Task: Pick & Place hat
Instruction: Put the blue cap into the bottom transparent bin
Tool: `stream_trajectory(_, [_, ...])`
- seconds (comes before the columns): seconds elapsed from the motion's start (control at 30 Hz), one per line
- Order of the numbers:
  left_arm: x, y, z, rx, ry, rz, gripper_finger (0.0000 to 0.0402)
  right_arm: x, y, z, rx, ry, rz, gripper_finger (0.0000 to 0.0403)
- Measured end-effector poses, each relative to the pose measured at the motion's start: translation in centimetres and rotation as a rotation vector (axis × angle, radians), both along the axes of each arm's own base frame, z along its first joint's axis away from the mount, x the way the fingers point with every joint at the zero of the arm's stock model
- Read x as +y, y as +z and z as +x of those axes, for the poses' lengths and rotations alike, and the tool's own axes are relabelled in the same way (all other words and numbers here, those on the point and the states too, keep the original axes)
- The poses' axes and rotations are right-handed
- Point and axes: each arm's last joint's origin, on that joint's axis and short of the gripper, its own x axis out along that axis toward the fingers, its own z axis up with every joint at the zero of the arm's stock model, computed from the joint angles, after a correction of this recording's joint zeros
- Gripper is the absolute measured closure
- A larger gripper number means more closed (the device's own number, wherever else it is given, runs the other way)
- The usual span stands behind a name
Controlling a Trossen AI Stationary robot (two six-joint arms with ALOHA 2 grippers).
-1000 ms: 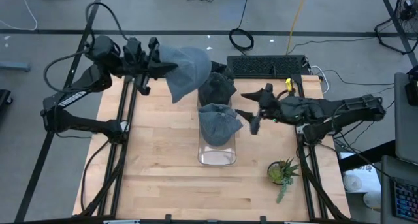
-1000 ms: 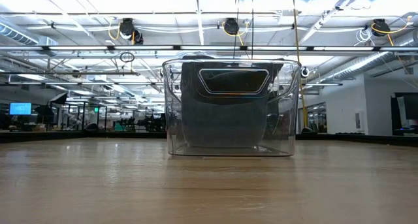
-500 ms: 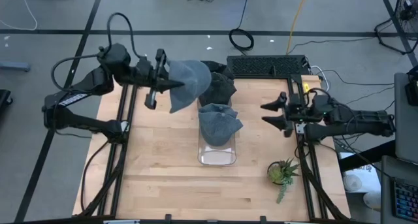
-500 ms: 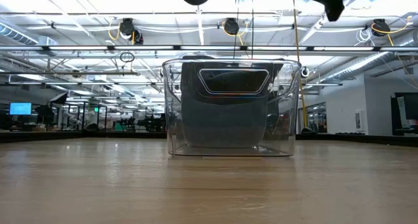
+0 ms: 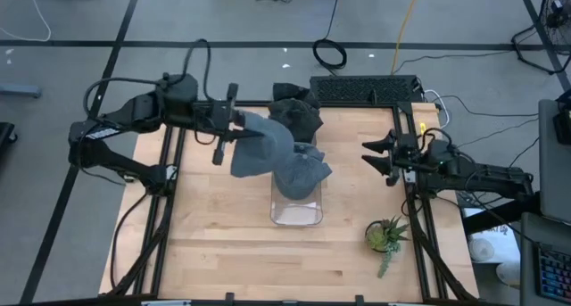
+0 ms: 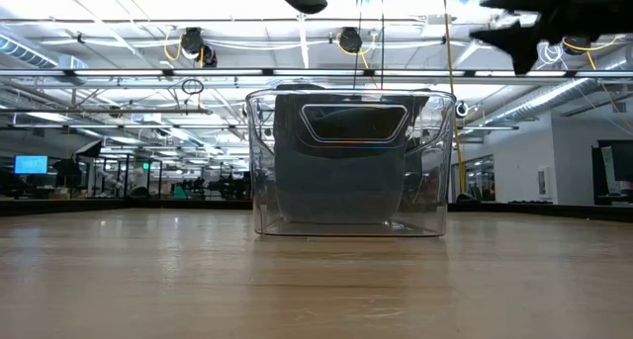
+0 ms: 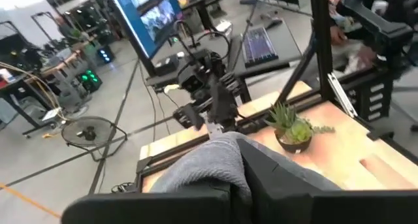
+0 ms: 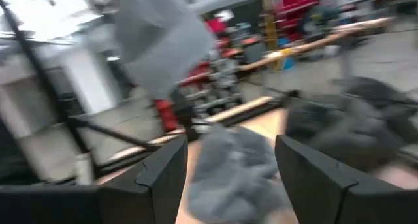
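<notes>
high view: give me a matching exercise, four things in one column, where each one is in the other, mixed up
Things:
1. left tool
2. right tool
3. potted plant
4. clear bin

Places:
a. near the table's right edge, open and holding nothing
b. middle of the table, with a grey hat in it
c. front right part of the table
d. left of the bin, shut on a hanging grey hat

Pairs: 1-d, 2-a, 3-c, 4-b

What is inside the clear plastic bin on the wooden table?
The clear plastic bin holds a grey fabric hat that bulges over its rim. The hat covers the bin's middle; whether more lies beneath it is hidden.
</notes>
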Motion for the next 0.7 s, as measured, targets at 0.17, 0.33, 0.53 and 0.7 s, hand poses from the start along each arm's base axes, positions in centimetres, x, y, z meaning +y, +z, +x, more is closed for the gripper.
stream_trajectory(0.17, [-1.1,-0.2,1.9,0.060,-0.005,0.056,0.0392,-0.6,-2.9,-0.3,0.033,-0.169,0.019,0.0181])
stream_trajectory(0.33, [-2.3,-0.1,3.4,0.093,-0.002,0.162,0.0392,-0.6,-5.4,-0.5,0.042,-0.177,0.072,0.0181])
stream_trajectory(0.53, [-4.2,-0.5,5.1,0.175,0.027,0.337,0.0392,-0.6,-7.7,-0.7,0.026,-0.173,0.133,0.0194])
stream_trajectory(0.7, [-5.8,-1.0,6.4,0.231,0.035,0.419,0.0392,-0.6,-8.0,-0.9,-0.020,-0.169,0.148,0.0197])
